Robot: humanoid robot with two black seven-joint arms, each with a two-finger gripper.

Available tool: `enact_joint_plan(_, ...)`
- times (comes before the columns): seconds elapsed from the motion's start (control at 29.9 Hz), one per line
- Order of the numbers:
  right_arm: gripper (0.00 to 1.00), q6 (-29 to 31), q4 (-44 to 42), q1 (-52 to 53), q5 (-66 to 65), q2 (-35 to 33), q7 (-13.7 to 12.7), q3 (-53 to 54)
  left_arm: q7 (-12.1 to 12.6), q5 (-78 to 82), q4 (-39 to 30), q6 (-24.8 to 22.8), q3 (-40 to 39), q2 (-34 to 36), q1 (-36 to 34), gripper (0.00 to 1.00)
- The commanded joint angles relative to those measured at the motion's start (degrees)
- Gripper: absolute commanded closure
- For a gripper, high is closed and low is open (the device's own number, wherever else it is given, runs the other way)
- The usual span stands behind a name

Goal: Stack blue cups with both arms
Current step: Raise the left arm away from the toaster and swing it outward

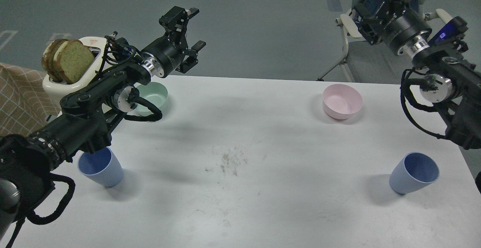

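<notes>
Two blue cups stand upright near the table's front. The left cup [102, 168] has its rim partly covered by my left forearm; the right cup [414, 173] stands free near the right edge. My left gripper [195, 29] is raised beyond the table's far edge, well above and behind the left cup. It is open with nothing between its fingers. My right gripper [370, 9] is high at the top right, beyond the table and far from the right cup. It is dark and partly cut off by the frame.
A mint-green bowl [157, 96] sits at the back left under my left arm, and a pink bowl [342, 101] at the back right. A white toaster [62, 84] holding bread slices stands at the far left. A chair [347, 54] is behind the table [240, 188].
</notes>
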Motion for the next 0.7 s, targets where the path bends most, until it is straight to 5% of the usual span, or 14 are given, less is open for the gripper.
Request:
enact_joint_plan(0.0,0.04,0.46,-0.24,-1.06,0.0,0.63,0.01,0.11,0.06,0.07,-0.03,-0.17,-2.98,-0.23,0.48,0.02)
enact_joint_plan(0.67,0.0,4.42,-0.33,-1.15,0.09,0.63,0.01,2.13,0.15,-0.63,-0.64,-1.31,-3.51,-1.28,0.4,0.02)
